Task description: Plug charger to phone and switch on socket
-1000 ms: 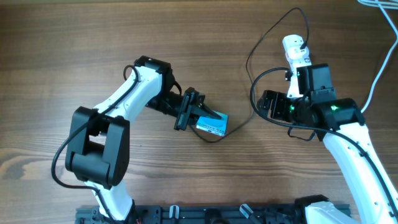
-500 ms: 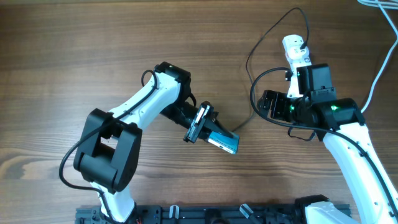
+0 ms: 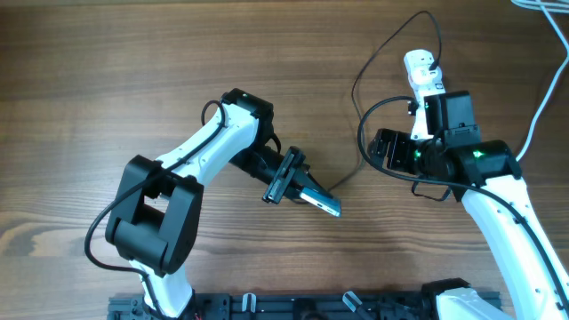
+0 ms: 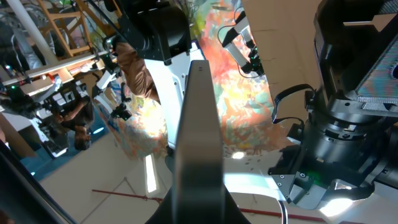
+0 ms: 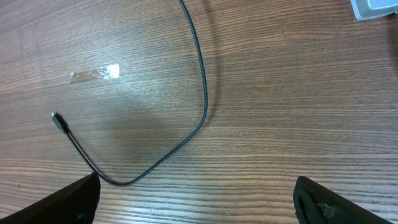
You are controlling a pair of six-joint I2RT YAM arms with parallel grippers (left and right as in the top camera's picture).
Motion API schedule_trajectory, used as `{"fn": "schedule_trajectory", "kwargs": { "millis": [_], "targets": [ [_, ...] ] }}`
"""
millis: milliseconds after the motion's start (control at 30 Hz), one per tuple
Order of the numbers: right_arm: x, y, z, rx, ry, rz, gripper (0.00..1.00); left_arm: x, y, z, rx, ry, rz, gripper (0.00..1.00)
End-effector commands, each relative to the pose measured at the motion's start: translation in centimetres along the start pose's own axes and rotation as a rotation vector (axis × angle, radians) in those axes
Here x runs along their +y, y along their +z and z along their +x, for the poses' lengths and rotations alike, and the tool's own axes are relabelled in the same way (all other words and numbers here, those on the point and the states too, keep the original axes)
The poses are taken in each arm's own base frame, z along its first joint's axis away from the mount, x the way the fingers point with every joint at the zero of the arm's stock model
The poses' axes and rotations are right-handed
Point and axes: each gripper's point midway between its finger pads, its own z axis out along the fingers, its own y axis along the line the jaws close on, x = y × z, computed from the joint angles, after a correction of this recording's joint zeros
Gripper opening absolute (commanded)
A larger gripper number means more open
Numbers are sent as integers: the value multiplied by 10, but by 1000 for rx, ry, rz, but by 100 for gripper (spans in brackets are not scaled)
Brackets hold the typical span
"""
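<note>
Two arms reach over the wooden counter [image 3: 107, 71]. The left hand [image 3: 302, 189] is clamped on the phone [image 3: 325, 205] near the middle of the counter. It holds the phone turned up on edge, so from above a pale teal slab shows. Through the left wrist camera the phone is a dark slab seen along its narrow side, pointing toward the other arm. Its lower edge is well clear of the wood.

The charger [image 3: 357, 93] runs from the socket [image 3: 425, 76] at the far right, swings out in a wide black loop and comes back toward the phone. Its connector tip [image 5: 57, 119] lies bare on the wood, near the phone but not in it.

The right hand [image 3: 380, 151] hangs above that loop, just on the near side of the socket, its fingers [image 5: 74, 199] spread wide with nothing between them. A small strip of clear tape [image 5: 94, 73] is stuck to the counter beyond the tip. A pale cord [image 3: 544, 84] trails along the right edge.
</note>
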Motion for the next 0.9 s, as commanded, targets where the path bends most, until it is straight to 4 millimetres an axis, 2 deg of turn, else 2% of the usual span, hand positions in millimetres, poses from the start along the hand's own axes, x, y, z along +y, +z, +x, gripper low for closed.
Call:
{"fn": "schedule_trajectory", "kwargs": {
  "millis": [0,267,867],
  "targets": [
    [-3,0,-2,-9,-10,17,100,-3,1,5,9,-11,13,4],
    [-3,0,-2,-9,-10,17,100,7,0,0,-22,-11,-44,4],
    [-3,0,-2,-9,-10,17,100,7,0,0,-22,-31,-42,4]
  ]
}}
